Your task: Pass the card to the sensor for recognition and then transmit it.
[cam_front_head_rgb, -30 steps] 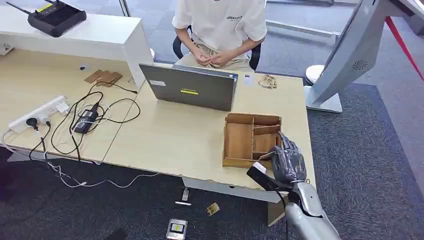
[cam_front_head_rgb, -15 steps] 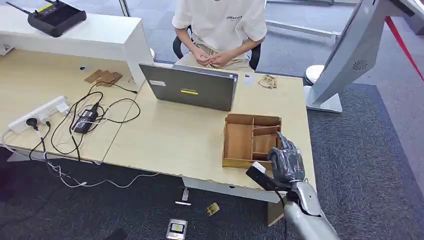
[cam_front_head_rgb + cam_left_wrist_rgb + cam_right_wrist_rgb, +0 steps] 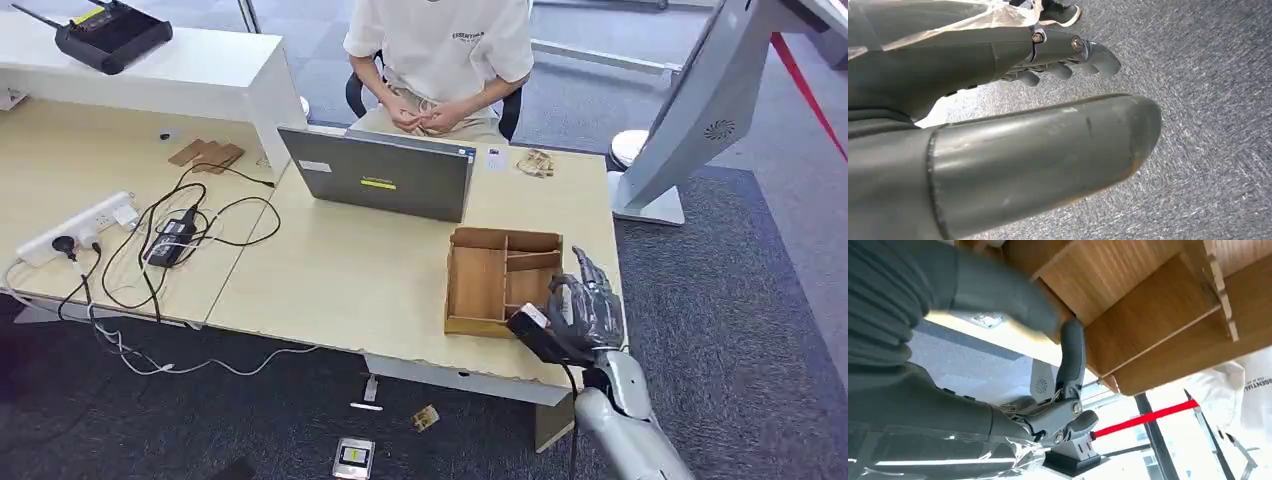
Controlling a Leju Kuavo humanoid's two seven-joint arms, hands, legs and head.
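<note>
The right hand is hovering at the near right corner of the wooden organizer tray, which is sitting on the light wood surface in front of a seated person. Its fingers are spreading apart over the tray's right-hand compartments, one pointing down toward a divider, and they are closing on nothing that I can make out. The card itself is not plainly showing (a small white patch beside the thumb in the right wrist view is too blurred to name), so it is probably lying in a compartment just ahead of and below the fingertips. The right hand is by far the nearer one; the left hand is hanging over grey carpet, fingers curling loosely, holding nothing.
</note>
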